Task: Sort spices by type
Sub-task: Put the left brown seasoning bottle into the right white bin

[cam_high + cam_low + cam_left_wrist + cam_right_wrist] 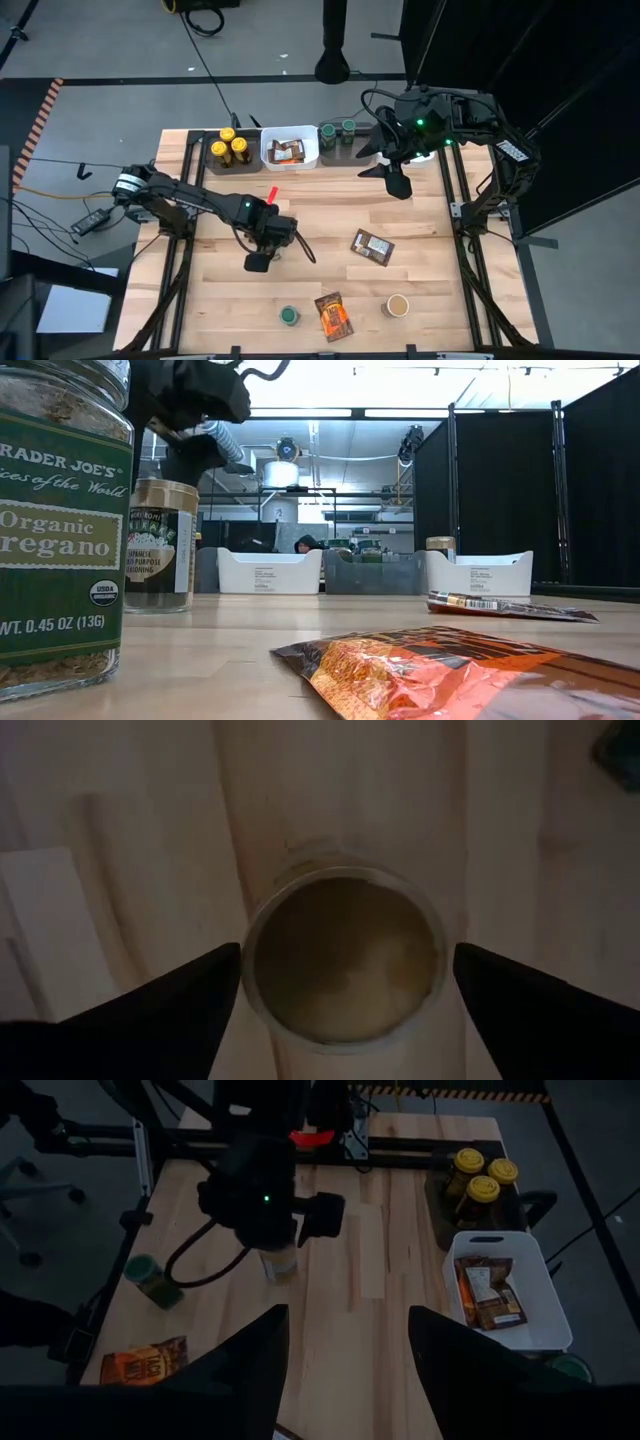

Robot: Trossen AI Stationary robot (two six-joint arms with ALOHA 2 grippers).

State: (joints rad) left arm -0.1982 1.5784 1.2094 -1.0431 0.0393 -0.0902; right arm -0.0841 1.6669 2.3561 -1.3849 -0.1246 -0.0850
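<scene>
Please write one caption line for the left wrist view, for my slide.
Left hand, fingers open, poised directly above a tan-lidded spice jar on the wooden table.

Bare table (330, 205) between packets (372, 247), bins (290, 146)

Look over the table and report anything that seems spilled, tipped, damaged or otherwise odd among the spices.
Nothing stands out. The loose spices are only unsorted: a green-lidded jar, an orange packet, a tan-lidded jar and a brown packet sit intact on the table. The left gripper is open around another upright jar.
</scene>
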